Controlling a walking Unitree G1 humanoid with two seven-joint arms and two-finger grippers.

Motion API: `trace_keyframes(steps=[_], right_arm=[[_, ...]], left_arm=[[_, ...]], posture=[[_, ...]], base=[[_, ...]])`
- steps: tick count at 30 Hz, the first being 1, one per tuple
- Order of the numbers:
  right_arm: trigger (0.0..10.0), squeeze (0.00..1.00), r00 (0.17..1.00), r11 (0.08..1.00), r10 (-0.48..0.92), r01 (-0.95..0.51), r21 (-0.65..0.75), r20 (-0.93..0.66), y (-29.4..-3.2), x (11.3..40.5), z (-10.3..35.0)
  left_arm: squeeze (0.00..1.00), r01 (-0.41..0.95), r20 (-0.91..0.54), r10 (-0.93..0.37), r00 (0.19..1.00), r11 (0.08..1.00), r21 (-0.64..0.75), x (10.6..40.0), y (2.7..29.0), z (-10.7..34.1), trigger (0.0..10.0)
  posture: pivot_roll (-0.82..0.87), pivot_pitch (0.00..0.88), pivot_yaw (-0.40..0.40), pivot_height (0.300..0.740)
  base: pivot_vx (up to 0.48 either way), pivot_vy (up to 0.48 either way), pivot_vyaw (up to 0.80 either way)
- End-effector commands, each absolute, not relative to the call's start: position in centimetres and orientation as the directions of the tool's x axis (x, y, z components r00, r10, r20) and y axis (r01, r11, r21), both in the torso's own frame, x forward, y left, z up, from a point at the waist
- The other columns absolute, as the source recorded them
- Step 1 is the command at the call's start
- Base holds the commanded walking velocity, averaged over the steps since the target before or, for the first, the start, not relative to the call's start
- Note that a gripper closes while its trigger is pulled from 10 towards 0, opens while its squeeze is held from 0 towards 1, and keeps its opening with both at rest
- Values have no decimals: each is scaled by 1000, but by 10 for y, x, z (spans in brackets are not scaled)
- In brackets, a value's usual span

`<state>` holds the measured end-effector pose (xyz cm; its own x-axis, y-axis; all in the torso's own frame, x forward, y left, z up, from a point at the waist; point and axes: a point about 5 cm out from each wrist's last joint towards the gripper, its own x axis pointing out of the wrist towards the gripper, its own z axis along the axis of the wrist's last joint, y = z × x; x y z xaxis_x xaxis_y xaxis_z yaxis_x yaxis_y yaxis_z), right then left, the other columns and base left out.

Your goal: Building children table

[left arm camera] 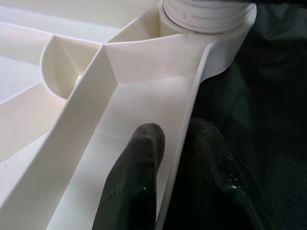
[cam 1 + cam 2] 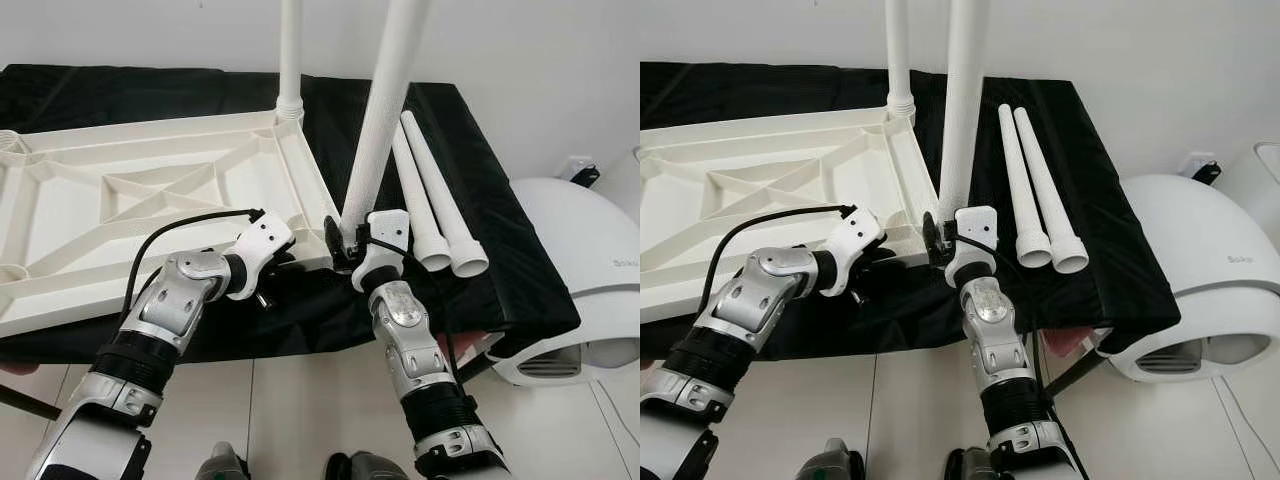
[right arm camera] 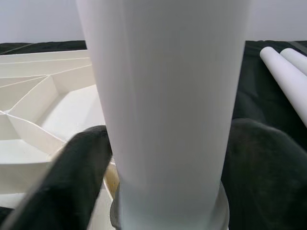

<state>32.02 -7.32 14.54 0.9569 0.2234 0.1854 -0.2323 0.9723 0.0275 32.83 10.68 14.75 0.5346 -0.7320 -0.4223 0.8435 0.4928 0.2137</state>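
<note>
Our right gripper (image 2: 345, 243) pinches the upright table leg (image 2: 378, 130) between its jaws, our left gripper (image 2: 283, 262) straddles the tabletop rim (image 1: 189, 115).

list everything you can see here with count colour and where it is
tabletop: 1, white, upside down on the black cloth, ribbed underside up
fitted leg: 1, white, upright in the far corner socket
held leg: 1, white, standing at the near corner
loose legs: 2, white, lying side by side on the cloth, right of the tabletop
black cloth: 1, covers the work surface
white domed appliance: 1, floor, far right
left gripper: fingers astride the tabletop's rim
right gripper: shut on the held leg
</note>
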Motion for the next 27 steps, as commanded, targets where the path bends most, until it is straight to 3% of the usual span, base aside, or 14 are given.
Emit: trace_keyframes(steps=[1,8,9,10,11,15,17,19,27], right_arm=[[10000,1000,960,961,241,-256,103,141,-59,309,133],[10000,1000,948,952,286,-298,74,141,-67,311,132],[10000,765,939,943,314,-326,69,138,-72,314,132],[10000,765,939,943,314,-326,69,138,-72,314,132],[10000,0,926,931,350,-360,56,140,-79,316,133],[10000,0,917,923,372,-381,46,143,-84,318,133],[10000,0,901,907,415,-420,15,129,-110,326,131],[10000,0,891,897,438,-442,6,122,-117,328,130],[10000,0,835,841,541,-540,-38,103,-135,332,130]], left_arm=[[0,871,-428,-760,490,452,193,325,100,145,10000],[0,871,-429,-760,488,451,194,325,100,144,10000],[0,872,-429,-760,488,451,193,325,100,144,10000],[0,872,-429,-760,488,451,193,325,100,144,10000],[0,872,-428,-761,488,450,193,325,99,144,10000],[0,872,-428,-761,488,450,193,325,99,144,10000],[0,871,-427,-761,489,450,196,326,99,145,10000],[0,871,-427,-760,489,450,197,326,99,145,10000],[0,871,-428,-760,490,451,196,326,100,145,10000]], posture=[[33,48,-44,740],[30,42,-45,740],[28,41,-45,740],[28,41,-45,740],[28,38,-45,740],[26,38,-45,740],[26,37,-46,740],[26,37,-46,740],[24,49,-41,740]], base=[[0,0,0],[0,0,0],[0,0,0],[0,0,0],[0,0,0],[0,0,0],[0,0,0],[0,0,0],[0,0,0]])
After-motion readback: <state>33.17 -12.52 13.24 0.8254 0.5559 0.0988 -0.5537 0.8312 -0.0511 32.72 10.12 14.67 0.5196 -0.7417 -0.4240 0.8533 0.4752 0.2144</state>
